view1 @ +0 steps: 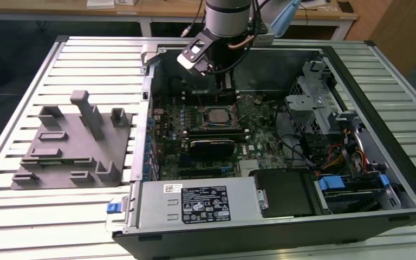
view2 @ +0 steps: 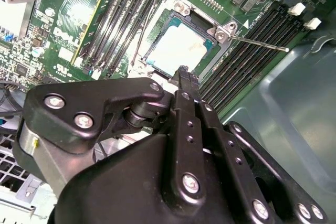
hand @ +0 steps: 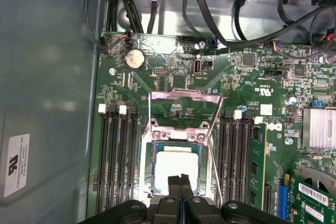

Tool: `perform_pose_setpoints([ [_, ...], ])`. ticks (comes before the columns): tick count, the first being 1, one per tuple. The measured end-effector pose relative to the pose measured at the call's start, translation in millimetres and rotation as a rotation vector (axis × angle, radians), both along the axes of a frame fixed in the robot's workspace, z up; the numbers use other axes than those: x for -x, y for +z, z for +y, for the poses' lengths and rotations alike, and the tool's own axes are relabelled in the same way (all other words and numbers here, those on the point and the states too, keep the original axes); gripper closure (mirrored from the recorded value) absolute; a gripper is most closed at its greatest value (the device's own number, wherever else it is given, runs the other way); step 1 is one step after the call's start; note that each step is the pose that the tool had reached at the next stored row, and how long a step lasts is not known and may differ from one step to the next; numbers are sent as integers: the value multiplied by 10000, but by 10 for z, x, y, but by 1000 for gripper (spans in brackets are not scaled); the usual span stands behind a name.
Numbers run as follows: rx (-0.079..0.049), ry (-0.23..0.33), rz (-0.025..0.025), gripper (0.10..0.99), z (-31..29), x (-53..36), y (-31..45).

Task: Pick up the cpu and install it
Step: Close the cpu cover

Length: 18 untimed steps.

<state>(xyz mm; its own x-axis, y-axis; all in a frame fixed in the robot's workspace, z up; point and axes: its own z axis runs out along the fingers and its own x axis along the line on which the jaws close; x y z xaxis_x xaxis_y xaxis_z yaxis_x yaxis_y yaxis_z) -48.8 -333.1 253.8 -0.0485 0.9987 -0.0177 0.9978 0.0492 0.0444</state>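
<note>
On the motherboard (hand: 173, 61), cpu (hand: 176, 167) lies in its socket (hand: 155, 150), apparently seated, retention frame (hand: 184, 96) raised, unlatched; end effector (hand: 180, 179) just above, closed, holding nothing.

The tool (view1: 225, 85) hangs over the cpu (view1: 215, 115) inside the computer case (view1: 280, 232).

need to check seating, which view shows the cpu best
The first wrist view: it looks straight down on the cpu, though the gripper hides one edge. The second wrist view shows it at a slant; the exterior view, small.
</note>
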Motion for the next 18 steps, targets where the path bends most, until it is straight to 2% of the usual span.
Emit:
perform_pose_setpoints([
  [7, 4, 0, 2, 980, -1, 0, 25],
  [18, 0, 0, 0, 980, 0, 0, 270],
])
